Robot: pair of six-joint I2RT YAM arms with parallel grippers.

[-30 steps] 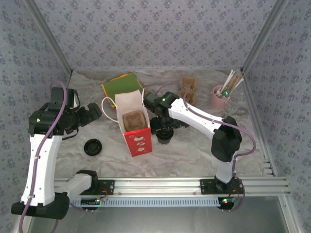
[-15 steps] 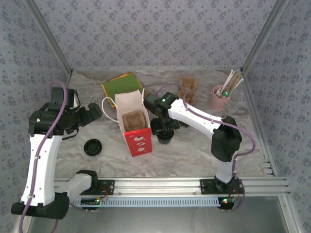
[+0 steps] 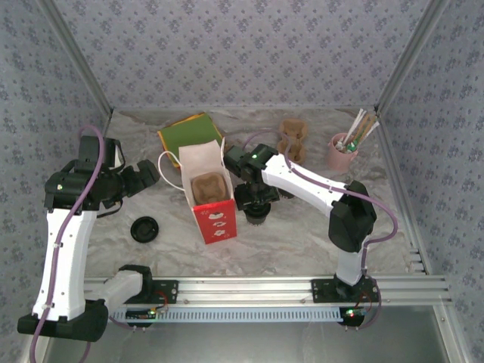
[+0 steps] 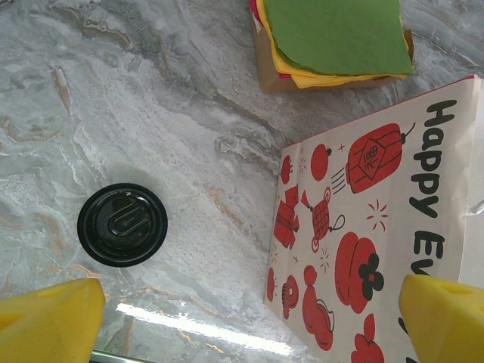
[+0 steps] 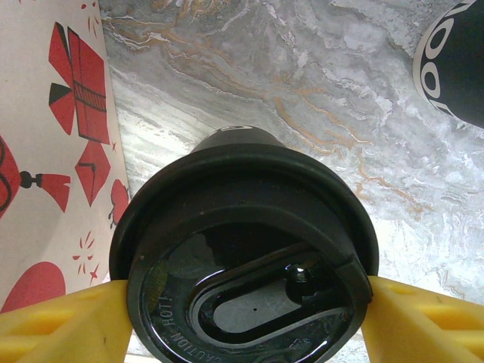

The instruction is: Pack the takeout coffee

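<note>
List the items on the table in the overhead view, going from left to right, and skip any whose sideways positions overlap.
black lid → red-and-white paper bag → takeout coffee → brown cardboard pieces → pink cup of sticks

Lighting's fine for you: bright, even and diffuse.
Overhead view is slightly soft, and you get only faint shadows on the desk (image 3: pixel 302 234) under the arms. Left wrist view: a white glare streak on the desk near the bottom edge, and the left end effector (image 4: pixel 249 321) fingers (image 4: pixel 45 321) are blurred. Right wrist view: the takeout coffee (image 5: pixel 249 257) lid is glossy with small highlights, and the right end effector (image 5: pixel 249 321) fingers are out of focus.
</note>
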